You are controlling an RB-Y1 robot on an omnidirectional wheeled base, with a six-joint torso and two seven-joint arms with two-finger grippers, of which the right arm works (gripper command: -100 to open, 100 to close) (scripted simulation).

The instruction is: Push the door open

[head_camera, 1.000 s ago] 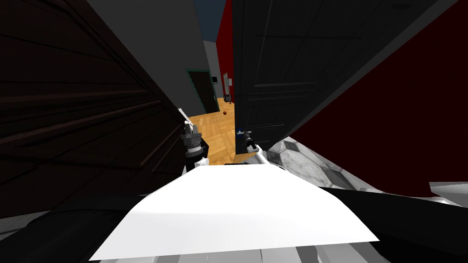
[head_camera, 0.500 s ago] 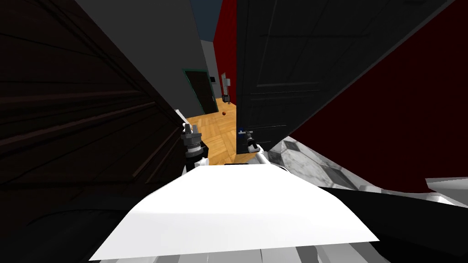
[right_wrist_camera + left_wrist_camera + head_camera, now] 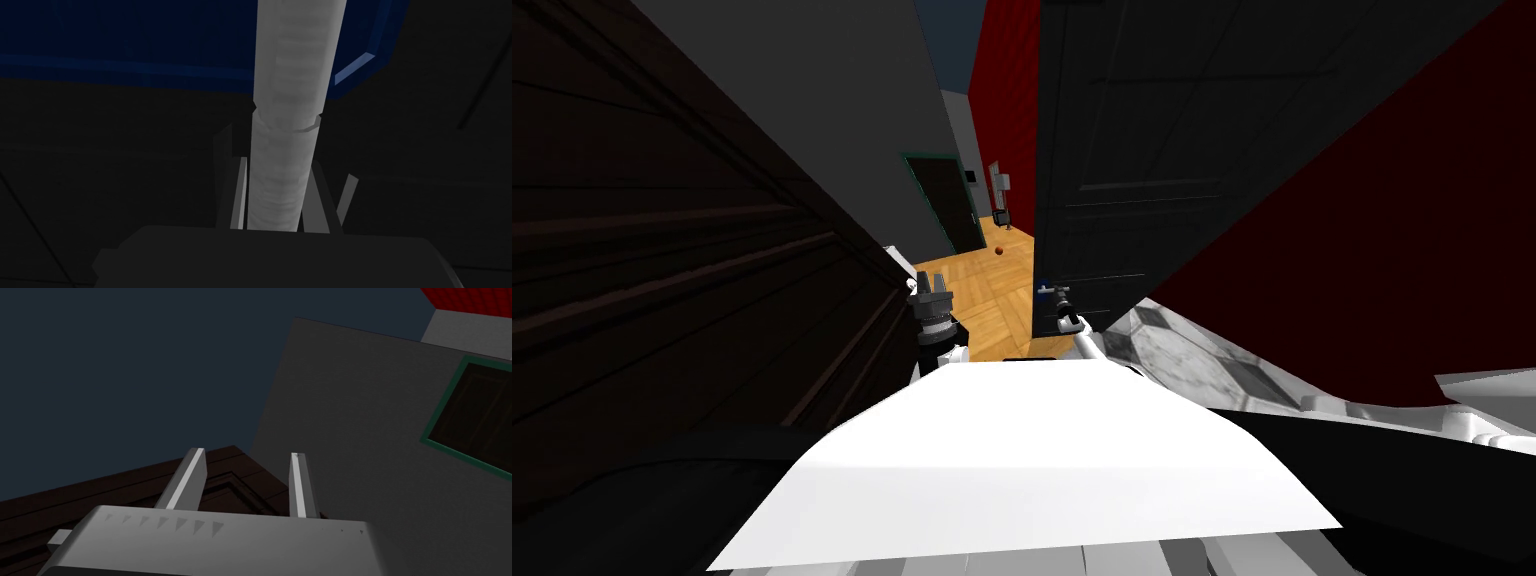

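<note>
My right hand (image 3: 1057, 296) is clamped on the door handle (image 3: 285, 100). Its two fingers press the sides of that pale grey bar. The bar runs long and straight, away from my hand, the same way my fingers point. The dark door (image 3: 1152, 150) is right in front of this hand, so I think the push must go straight ahead.

My left hand (image 3: 931, 292) hangs off to the side, fingers apart and holding nothing. It is farther from the door.

From my head I see the gap beside the door's edge and the wooden floor (image 3: 992, 285) past it. My right wrist camera shows the grip up close, and a blue plate (image 3: 125, 45) behind the handle.
</note>
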